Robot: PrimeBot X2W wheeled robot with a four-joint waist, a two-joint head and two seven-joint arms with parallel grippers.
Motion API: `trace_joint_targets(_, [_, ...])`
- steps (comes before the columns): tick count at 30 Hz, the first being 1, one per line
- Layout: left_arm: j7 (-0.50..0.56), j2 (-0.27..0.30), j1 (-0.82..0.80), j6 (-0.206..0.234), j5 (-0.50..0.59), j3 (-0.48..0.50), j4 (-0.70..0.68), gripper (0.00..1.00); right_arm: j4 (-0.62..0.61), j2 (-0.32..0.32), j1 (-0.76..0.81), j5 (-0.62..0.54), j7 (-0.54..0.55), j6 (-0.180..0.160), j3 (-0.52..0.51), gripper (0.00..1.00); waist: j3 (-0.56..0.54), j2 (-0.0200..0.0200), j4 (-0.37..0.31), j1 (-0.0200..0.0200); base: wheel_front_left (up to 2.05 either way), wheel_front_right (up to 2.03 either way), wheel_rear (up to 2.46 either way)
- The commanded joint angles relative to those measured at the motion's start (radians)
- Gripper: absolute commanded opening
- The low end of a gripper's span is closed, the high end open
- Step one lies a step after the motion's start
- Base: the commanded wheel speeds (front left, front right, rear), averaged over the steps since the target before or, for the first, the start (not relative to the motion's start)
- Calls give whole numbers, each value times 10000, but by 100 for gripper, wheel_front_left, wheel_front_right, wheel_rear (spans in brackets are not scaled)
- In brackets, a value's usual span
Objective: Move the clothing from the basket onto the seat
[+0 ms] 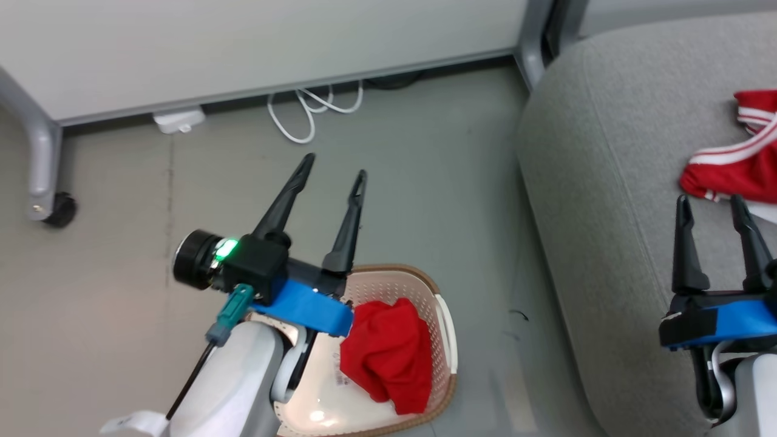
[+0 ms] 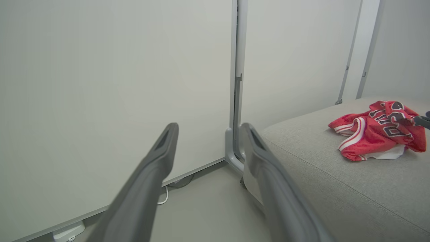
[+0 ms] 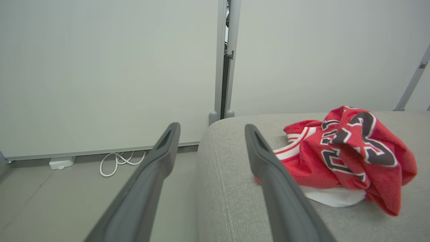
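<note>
The plain red garment is lying crumpled in the basket, bunched against its right-hand wall, long axis running from far rim to near rim; the left gripper is hanging over the far left rim, jaws standing wide and holding nothing, fingers pointing away over the floor, so the cloth is sitting below and behind the fingertips; the left arm is looking much the nearer. The right gripper, likewise spread and empty, is hovering over the seat just short of the jersey; soft red cloth is contrasting with rigid perforated cream plastic and coarse grey upholstery.
</note>
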Motion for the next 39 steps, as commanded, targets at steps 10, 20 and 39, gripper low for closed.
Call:
trace_joint_targets(10, [-26, -301, 1722, -276, 645, 2004, -563, 100, -682, 286, 1044, -82, -34, 1, 629, 100, -1208, 0, 1050, 2, 0, 0, 0])
trace_joint_targets(20, [-26, -484, 2832, -587, 1002, 3141, -819, 100, -764, 486, 1733, 2, -34, 1, 796, 100, -1716, 0, 1198, 2, 0, 0, 0])
trace_joint_targets(39, [-26, -773, 3353, -969, 1332, 3865, -761, 100, -870, 608, 2205, 33, -34, 3, 1076, 100, -1887, 0, 1331, 2, 0, 0, 0])
